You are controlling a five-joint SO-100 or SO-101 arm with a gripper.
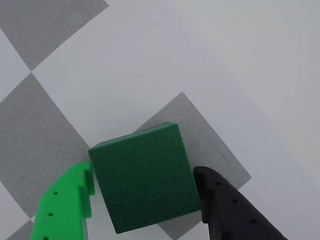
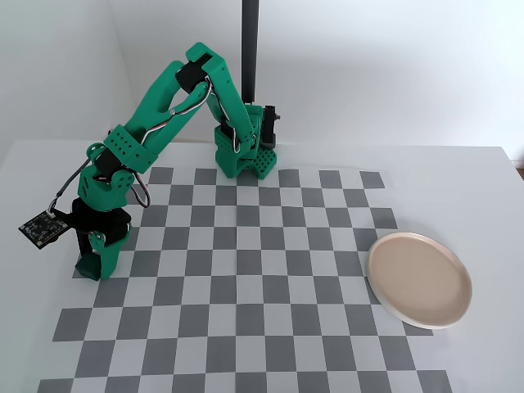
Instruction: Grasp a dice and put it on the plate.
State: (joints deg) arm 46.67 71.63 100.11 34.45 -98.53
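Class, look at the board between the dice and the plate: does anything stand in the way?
Nothing visible does. The dice sits between the gripper fingers at the board's left edge in the fixed view; only bare checkered board separates it from the plate.

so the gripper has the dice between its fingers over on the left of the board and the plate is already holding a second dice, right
Not quite. The plate is empty in the fixed view; no second dice shows. The rest holds: the gripper straddles the dice in the wrist view, at the left of the board.
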